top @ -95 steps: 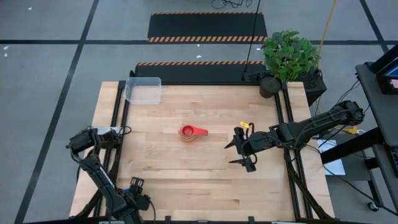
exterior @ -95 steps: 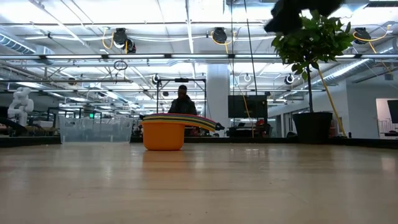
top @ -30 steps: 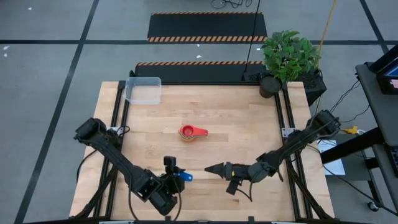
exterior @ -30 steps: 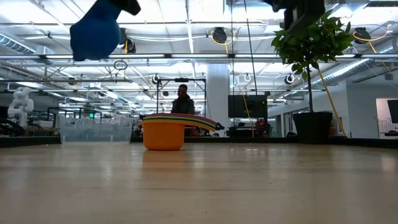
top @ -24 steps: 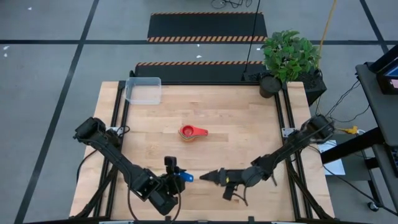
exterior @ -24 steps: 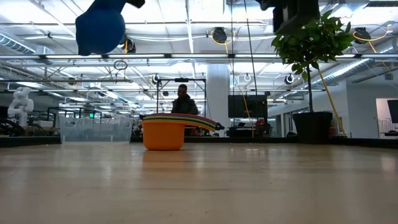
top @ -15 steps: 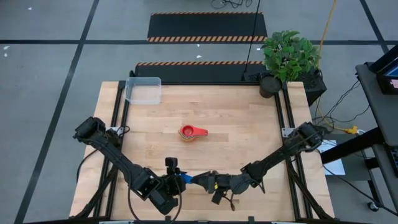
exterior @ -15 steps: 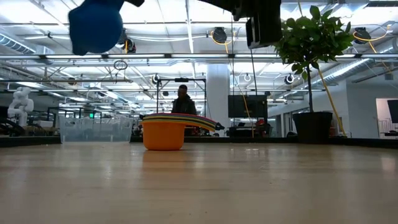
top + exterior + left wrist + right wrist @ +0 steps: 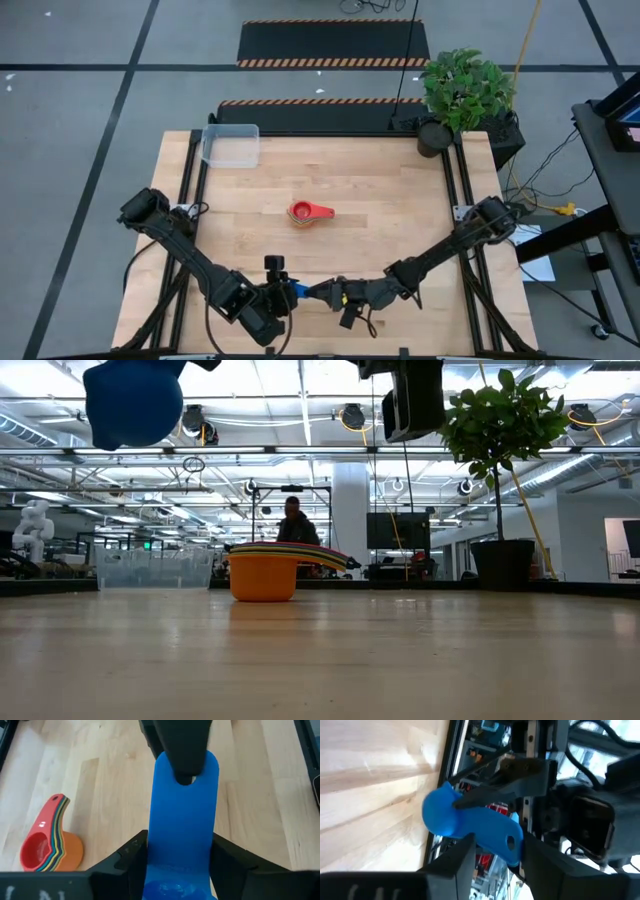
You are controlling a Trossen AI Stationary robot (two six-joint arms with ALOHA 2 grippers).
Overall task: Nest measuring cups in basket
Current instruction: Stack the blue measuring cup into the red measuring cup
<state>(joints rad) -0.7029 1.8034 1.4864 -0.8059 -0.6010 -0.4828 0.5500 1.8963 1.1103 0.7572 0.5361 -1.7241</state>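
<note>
My left gripper [image 9: 281, 291] is near the table's near edge, shut on a blue measuring cup [image 9: 291, 290], also seen as the cup [image 9: 184, 820] and the cup [image 9: 134, 400]. My right gripper [image 9: 312, 293] reaches in from the right, open, with its fingers on either side of the cup's handle end [image 9: 511, 840]. The other cups sit nested in a stack [image 9: 309, 212], red on top and the orange bowl [image 9: 263, 577] on the table. The clear basket [image 9: 231, 144] stands at the far left corner. My left gripper pinches the blue cup's handle by its two side edges, close to the bowl [image 9: 180, 862]. Its fingers come slanting down from the table's left, along the handle. The cup is lifted clear of the table, with the handle pointing at my right gripper. My right gripper has the handle's holed free end [image 9: 186, 782] between its fingers, coming level from the table's right. Whether the fingers touch it I cannot tell.
A potted plant [image 9: 462, 92] in a black pot [image 9: 503, 565] stands at the far right corner. Bare wood [image 9: 400, 190] lies between the stack and the table's right edge. A person [image 9: 293, 525] stands in the room beyond the table.
My right gripper has moved toward the table's left and near edge, up to the blue cup's handle end. My left gripper has raised the cup and brought it toward the table's middle.
</note>
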